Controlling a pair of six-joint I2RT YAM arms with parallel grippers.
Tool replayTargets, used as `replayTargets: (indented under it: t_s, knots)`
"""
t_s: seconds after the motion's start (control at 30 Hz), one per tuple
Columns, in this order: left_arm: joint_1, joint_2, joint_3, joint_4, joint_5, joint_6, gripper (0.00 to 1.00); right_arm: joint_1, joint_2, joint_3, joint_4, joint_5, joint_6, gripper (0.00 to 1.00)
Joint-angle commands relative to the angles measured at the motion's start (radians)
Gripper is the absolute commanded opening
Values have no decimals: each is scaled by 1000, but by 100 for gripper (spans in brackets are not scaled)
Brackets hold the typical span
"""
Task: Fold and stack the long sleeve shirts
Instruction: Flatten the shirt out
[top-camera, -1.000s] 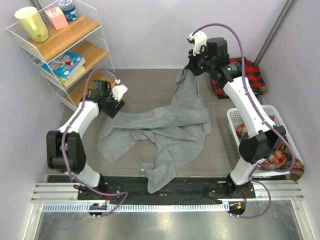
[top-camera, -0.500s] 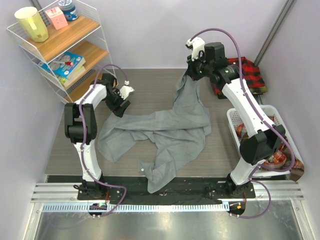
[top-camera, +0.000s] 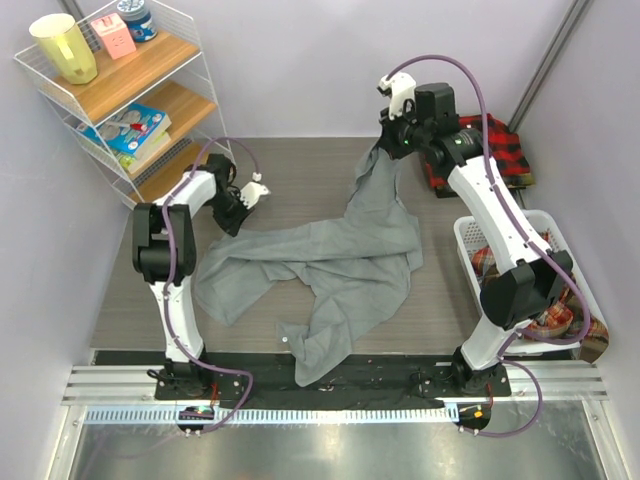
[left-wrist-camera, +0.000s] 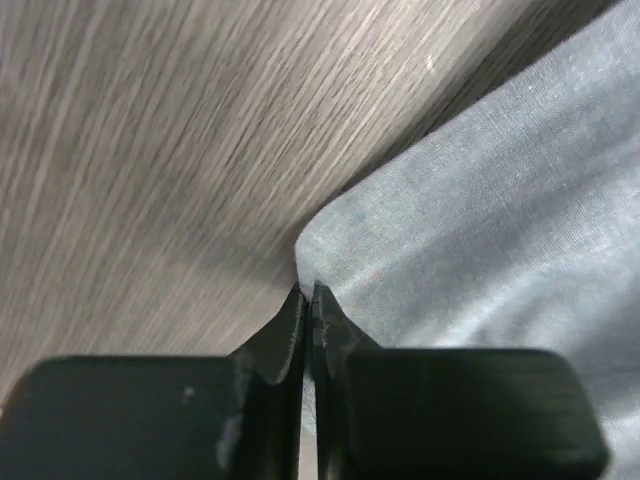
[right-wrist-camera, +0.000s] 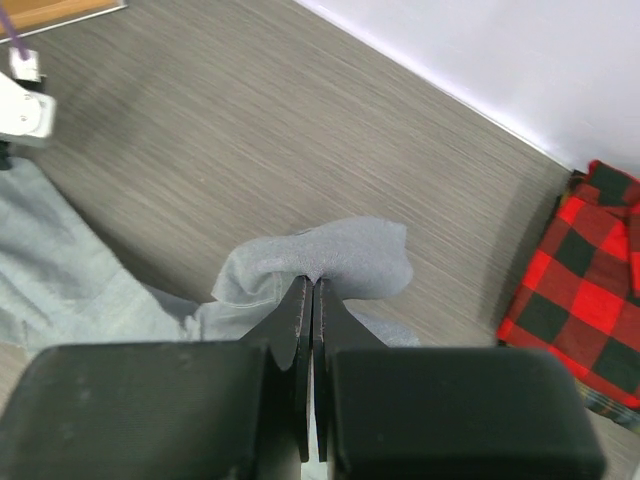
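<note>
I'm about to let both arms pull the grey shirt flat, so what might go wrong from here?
1. The left gripper pinches only the very corner of the grey shirt; a pull may slip it free.
2. The right gripper holds a bunched fold, so the cloth may spread out twisted.
3. The red-and-black checked shirt lies close by and might get dragged.

Left arm (top-camera: 168, 245) reaches low, jaws pinched together; right arm (top-camera: 482, 192) stretches forward, raised, jaws closed.

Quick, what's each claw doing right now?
Left claw: closed, pinching a corner of the grey shirt.
Right claw: closed, holding a raised fold of the grey shirt.
</note>
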Motion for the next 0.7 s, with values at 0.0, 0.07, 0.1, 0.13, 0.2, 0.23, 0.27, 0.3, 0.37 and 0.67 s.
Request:
replayTargets:
  t_s: [0.0,0.07,0.1,0.13,0.2,0.23,0.27,0.3,0.37,0.67]
  knots:
    - [6,-136,27,-1,8,-130,0,-61,-28,87,43,51,-21,1]
    - [7,-235,60,26,30,-224,0,-81,-34,135,44,66,-25,1]
    - [7,-269,67,43,31,-259,0,-98,-37,150,44,84,-34,1]
    - [7,-303,81,90,27,-328,0,-103,-46,175,46,95,-39,1]
    - [7,-398,90,137,10,-387,0,-115,-63,195,62,136,-51,1]
    - [7,-429,96,157,8,-439,0,-118,-89,208,73,152,-57,1]
    - [7,-476,115,163,16,-459,0,-120,-103,215,99,158,-64,1]
    - [7,-507,121,165,23,-477,0,-121,-121,219,114,223,-76,1]
    - [7,-591,129,178,48,-529,0,-124,-179,239,157,256,-88,1]
    - [4,-972,61,183,100,-591,0,-123,-485,245,250,316,-140,1]
